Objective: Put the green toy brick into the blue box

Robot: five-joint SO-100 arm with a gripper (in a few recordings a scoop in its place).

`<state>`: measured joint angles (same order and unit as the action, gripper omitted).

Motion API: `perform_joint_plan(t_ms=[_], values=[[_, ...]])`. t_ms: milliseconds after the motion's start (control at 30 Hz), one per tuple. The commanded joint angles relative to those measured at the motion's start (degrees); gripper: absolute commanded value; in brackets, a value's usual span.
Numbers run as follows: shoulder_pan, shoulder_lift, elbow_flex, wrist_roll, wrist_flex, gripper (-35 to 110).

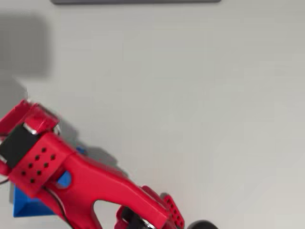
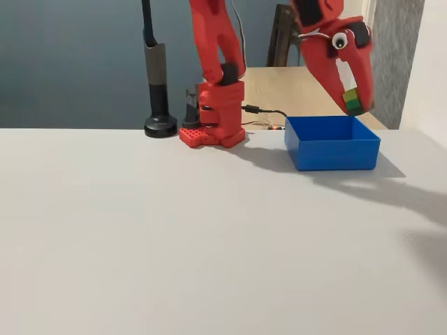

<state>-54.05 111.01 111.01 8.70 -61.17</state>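
The red gripper point(image 2: 354, 103), closed on the tiny lime-green studded plastic toy brick point(image 2: 353, 102), hangs above the square bright blue plastic box point(image 2: 332, 152).

The red arm point(image 1: 90, 183) reaches over the blue box point(image 1: 28, 205) on the white table point(image 1: 200, 105).

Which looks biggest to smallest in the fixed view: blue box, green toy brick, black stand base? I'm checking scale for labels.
1. blue box
2. black stand base, clearly smaller
3. green toy brick, tiny, held in the hand above the box
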Motion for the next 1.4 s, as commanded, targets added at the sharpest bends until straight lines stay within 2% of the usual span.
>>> perform_joint_plan(t_ms=[0, 267, 700, 867, 1000, 1233, 1300, 1367], values=[[-8.2, 3.6, -0.1, 1.8, -2.7, 0], [-16.8, 3.6, -0.7, 3.8, -8.4, 0], [-15.8, 3.5, 4.0, -0.3, -10.3, 1], [-15.6, 3.5, 4.7, -2.5, -10.3, 24], [-15.0, 3.5, 4.7, -2.5, -10.6, 33], [-14.7, 3.5, 3.0, -2.2, -10.8, 31], [-14.3, 3.5, 1.1, -1.8, -11.0, 26], [-13.6, 3.5, -1.6, -1.3, -11.3, 16]])
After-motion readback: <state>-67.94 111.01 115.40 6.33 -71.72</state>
